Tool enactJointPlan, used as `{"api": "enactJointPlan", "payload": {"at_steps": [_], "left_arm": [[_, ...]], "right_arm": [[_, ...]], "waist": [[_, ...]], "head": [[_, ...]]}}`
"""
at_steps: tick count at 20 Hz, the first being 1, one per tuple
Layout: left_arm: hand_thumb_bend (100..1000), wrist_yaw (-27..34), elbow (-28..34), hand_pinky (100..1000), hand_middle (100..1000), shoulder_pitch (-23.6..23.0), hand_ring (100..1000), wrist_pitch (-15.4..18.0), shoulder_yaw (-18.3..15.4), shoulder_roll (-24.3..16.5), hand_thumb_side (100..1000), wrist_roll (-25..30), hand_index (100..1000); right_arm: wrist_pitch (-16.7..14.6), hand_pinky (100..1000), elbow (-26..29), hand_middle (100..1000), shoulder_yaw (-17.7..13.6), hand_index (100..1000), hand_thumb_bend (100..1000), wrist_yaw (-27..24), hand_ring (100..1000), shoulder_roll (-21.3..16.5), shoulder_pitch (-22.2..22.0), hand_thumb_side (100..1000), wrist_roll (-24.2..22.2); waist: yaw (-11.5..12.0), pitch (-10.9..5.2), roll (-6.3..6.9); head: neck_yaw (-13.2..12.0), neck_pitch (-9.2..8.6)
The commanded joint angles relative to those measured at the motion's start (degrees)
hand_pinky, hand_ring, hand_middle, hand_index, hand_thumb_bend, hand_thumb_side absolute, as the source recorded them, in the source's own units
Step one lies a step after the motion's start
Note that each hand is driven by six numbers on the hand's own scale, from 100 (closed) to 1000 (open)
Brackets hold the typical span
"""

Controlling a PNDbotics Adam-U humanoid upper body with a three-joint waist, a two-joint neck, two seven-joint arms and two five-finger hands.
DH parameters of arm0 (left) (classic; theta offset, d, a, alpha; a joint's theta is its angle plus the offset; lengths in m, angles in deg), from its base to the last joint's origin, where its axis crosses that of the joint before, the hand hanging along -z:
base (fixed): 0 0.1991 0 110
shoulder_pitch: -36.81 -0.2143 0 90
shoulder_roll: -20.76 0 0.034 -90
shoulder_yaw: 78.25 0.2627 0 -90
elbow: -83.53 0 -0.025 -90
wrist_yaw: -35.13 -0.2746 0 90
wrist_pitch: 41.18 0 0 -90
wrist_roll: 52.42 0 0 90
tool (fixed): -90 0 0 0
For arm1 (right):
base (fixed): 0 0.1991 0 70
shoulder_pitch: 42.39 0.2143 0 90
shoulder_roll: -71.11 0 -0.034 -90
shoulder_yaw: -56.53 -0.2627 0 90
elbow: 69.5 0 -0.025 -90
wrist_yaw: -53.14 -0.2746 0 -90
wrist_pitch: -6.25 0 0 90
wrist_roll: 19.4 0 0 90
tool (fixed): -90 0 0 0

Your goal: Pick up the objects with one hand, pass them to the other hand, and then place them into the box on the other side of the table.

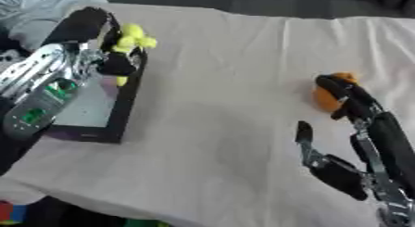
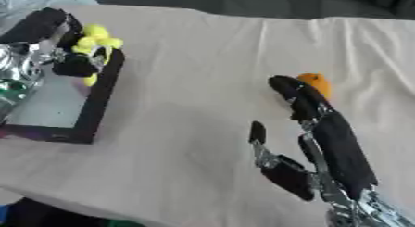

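**Over the box: yellow toy ready to drop, orange one waiting**

At the far left of the table, the left hand [image 1: 97, 45] hangs over the box [image 1: 122, 115], its fingers curled round a yellow toy [image 1: 129, 38]. The toy sits above the box's far right corner, close to the dark wall, with part of it poking out past the rim. A small yellow bit also shows lower down, just inside that wall; whether it belongs to the toy I cannot tell.

The step in hand looks like the placing. To do it well, the hand should carry the toy further left, toward the middle of the pale box floor, before the fingers part; let go where it is now and the toy could catch the rim and tip out onto the cloth [image 1: 227, 82]. Lowering a little first would keep it from bouncing.

The left forearm comes in from the left edge, silver and slanted up toward the far side, the hand nearly level so the fingers reach sideways over the box.

On the right, the right hand [image 2: 324, 142] hovers well above the cloth, fingers stretched out and holding nothing, thumb spread to the left. Its fingertips are well above an orange toy [image 2: 316, 84], which rests on the cloth well apart from the box.
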State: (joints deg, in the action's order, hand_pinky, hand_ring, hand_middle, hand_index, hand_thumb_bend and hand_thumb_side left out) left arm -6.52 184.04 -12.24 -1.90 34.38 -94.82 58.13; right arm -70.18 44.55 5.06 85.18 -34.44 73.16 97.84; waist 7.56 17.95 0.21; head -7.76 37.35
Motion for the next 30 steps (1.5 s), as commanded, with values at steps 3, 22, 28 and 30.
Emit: {"api": "enactJointPlan", "payload": {"at_steps": [3, 22, 28, 30], "left_arm": [[100, 3.6, -0.4, 682, 226, -0.2, 456, -1.2, -3.2, -2.8, 258, -3.1, 271], [129, 6.7, -11.1, 868, 645, -2.3, 774, -1.2, -5.6, -3.4, 245, -8.2, 776], [336, 3.1, -12.7, 946, 738, -2.5, 855, -1.2, -5.4, -3.6, 893, -5.7, 863], [358, 2.2, -12.8, 945, 739, -2.5, 856, -1.2, -5.5, -3.5, 878, -4.6, 863]], "right_arm": [[0.3, 525, 0.5, 857, -0.5, 920, 100, 0.7, 902, -0.1, -0.2, 447, 0.9], [-0.3, 533, 0.5, 860, -0.2, 920, 100, 1.4, 904, -0.1, -0.6, 450, 1.0], [-0.5, 536, 0.5, 860, -0.1, 921, 100, 1.5, 903, -0.2, -0.8, 447, 1.0], [-0.7, 536, 0.5, 860, -0.1, 921, 100, 1.6, 903, -0.3, -0.8, 445, 1.0]], "waist": [[-0.1, -0.67, -0.14], [-0.8, -0.33, -0.15], [-0.8, -0.48, -0.11], [-0.8, -0.54, -0.1]], "head": [[-0.8, -1.05], [-1.5, -1.3], [-1.0, -1.31], [-0.8, -1.32]]}}
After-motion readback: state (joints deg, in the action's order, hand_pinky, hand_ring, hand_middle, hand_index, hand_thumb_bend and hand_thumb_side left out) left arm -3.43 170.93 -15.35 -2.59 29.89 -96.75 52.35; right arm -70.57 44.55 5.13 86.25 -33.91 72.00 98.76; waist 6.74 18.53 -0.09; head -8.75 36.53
